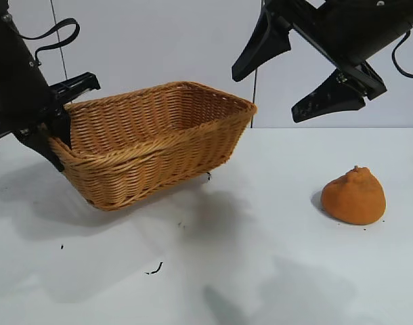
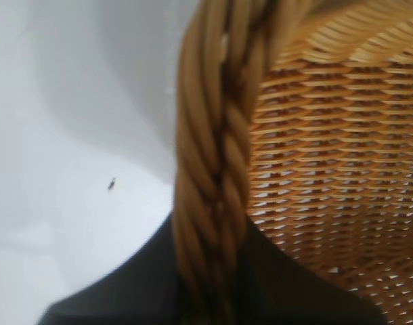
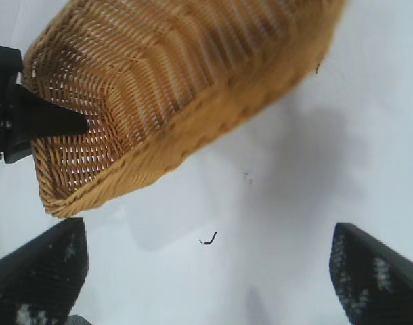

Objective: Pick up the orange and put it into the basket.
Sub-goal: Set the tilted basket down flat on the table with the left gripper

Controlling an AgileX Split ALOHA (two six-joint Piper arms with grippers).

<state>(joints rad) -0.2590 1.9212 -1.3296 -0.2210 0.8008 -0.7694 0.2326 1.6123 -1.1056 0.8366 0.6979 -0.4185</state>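
Basket (image 1: pixel 159 145) lifted at one end, orange (image 1: pixel 354 196) on table (image 1: pixel 261 271)
Left gripper (image 1: pixel 57 139) clamped on basket's braided rim (image 2: pixel 213 169); right gripper (image 1: pixel 298 74) wide open, empty, above table beside basket

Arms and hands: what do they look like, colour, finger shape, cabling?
Both arms are matte black. The right hand has two broad fingers tapering to blunt tips, their inner pads textured with pale flecks in its wrist view; a black cable loops beside it. The left hand is black and angular, with a looped black cable above.
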